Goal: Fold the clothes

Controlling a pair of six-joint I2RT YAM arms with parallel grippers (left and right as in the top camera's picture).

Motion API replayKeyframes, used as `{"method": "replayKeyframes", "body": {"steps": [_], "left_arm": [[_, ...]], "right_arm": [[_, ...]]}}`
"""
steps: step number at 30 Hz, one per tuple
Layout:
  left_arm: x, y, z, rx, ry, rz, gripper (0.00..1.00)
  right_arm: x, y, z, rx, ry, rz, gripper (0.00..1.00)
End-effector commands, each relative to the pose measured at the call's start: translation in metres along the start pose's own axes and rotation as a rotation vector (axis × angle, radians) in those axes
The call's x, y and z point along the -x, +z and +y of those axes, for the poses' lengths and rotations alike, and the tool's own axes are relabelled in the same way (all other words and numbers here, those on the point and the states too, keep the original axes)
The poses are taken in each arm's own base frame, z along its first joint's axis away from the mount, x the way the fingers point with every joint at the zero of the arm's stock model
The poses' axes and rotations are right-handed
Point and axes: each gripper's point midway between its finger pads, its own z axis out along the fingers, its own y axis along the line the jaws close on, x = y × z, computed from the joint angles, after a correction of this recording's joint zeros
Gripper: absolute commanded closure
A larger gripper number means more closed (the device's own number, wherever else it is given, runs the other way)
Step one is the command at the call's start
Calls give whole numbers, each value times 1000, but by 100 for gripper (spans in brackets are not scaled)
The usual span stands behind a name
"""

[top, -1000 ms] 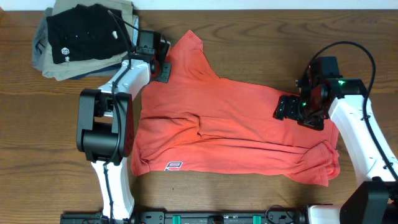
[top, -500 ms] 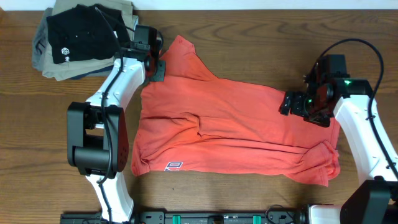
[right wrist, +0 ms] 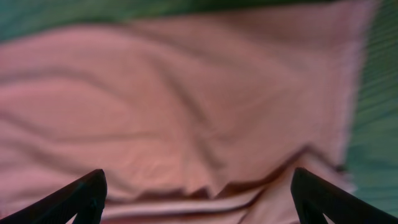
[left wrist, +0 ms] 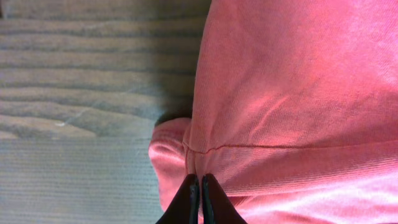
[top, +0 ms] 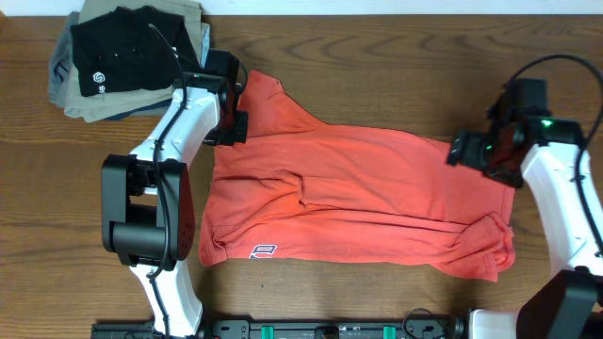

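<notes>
The clothes (top: pixel 358 198), a coral-red T-shirt, lie spread and partly folded across the middle of the wooden table, with a small white mark near the front left hem. My left gripper (top: pixel 236 121) sits at the shirt's back left corner by the sleeve. In the left wrist view its jaws (left wrist: pixel 200 186) are shut, pinching a fold of the red cloth (left wrist: pixel 298 93). My right gripper (top: pixel 464 151) hovers over the shirt's right edge. In the right wrist view it is (right wrist: pixel 199 193) wide open with only the cloth (right wrist: pixel 186 93) below it.
A stack of folded garments (top: pixel 132 56), a black shirt with a white logo on top, lies at the back left, close to my left arm. Bare wood table (top: pixel 396 66) shows behind and beside the shirt. The table's back edge runs along the top.
My right gripper has drawn back rightward from the shirt's right part to its right edge, jaws widening slightly. My left gripper has shifted a little toward the front, dragging the sleeve with it.
</notes>
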Motion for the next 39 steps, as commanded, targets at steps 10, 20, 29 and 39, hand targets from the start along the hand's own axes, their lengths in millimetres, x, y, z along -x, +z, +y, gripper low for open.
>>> {"method": "replayKeyframes", "body": {"steps": [10, 20, 29, 39], "left_arm": [[-4, -3, 4, 17, -19, 10, 94], [-3, -3, 4, 16, -22, 5, 94], [-1, -3, 4, 16, -23, -1, 94], [2, -3, 4, 14, -24, -12, 94]], "right_arm": [[28, 25, -79, -58, 195, 12, 11], [38, 72, -108, -172, 193, 39, 10], [58, 88, -122, -202, 197, -28, 16], [69, 109, -114, -147, 172, -48, 21]]}}
